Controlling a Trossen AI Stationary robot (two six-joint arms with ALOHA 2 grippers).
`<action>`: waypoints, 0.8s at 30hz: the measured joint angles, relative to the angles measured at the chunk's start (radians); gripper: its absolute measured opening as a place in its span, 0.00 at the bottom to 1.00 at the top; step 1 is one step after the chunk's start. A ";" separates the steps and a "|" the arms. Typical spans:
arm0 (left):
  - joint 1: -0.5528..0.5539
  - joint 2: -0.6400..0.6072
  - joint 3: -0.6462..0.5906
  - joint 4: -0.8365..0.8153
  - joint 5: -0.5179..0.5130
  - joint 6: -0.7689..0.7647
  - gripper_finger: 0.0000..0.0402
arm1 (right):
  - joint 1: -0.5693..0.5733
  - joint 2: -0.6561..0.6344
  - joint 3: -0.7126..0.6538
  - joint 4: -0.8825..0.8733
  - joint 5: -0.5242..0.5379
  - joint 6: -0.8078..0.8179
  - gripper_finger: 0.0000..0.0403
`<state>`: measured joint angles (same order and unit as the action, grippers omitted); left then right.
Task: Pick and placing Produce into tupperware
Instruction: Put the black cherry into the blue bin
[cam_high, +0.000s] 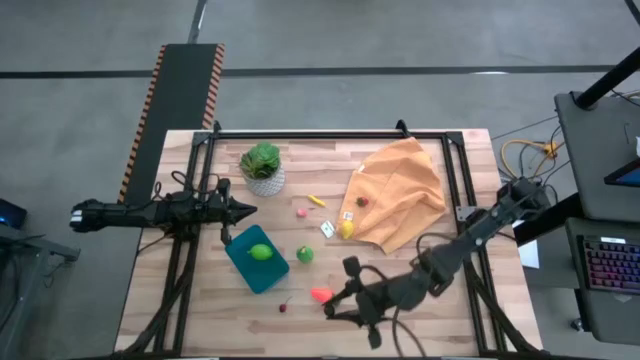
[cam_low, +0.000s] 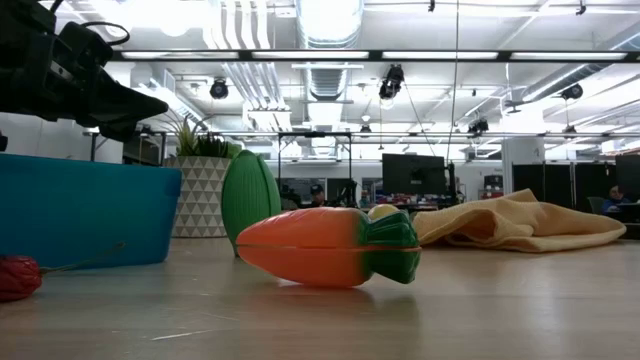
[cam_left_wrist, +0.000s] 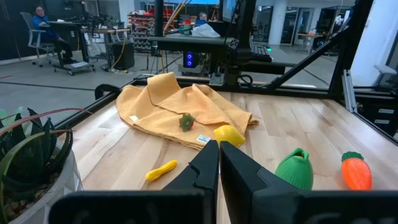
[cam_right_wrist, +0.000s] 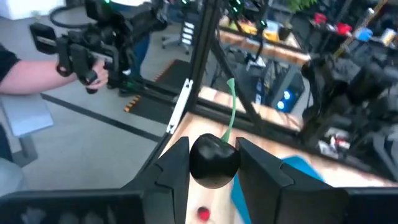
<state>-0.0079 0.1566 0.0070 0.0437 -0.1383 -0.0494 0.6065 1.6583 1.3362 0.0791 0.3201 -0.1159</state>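
At left, above the upper corner of the tupperware (cam_high: 257, 258), the left gripper (cam_high: 242, 210) is held with fingers closed on nothing. Inside the tupperware, one yellow-green fruit (cam_high: 261, 252) is seen. Right of it, a green vegetable (cam_high: 304, 254) and the carrot (cam_high: 321, 294) lie on the table (cam_high: 440, 205). Farther right, a dark cherry (cam_right_wrist: 214, 160) is clamped by its sides in the right gripper (cam_high: 335, 303), beside the carrot.

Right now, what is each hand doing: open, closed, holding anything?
Left hand: closed, empty, above the tupperware.
Right hand: closed on a dark cherry with a green stem.
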 joint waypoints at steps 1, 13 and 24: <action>0.000 0.000 0.000 0.000 0.000 0.000 0.00 | -0.016 -0.017 -0.007 0.001 -0.016 -0.016 0.26; 0.000 0.005 0.000 -0.002 0.000 0.001 0.00 | -0.255 -0.201 -0.208 0.018 -0.189 -0.050 0.26; 0.000 0.006 0.000 -0.002 0.000 0.000 0.00 | -0.383 -0.252 -0.426 0.114 -0.295 0.100 0.26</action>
<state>-0.0082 0.1631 0.0070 0.0421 -0.1382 -0.0489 0.2231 1.4058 0.9097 0.1936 0.0254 -0.0160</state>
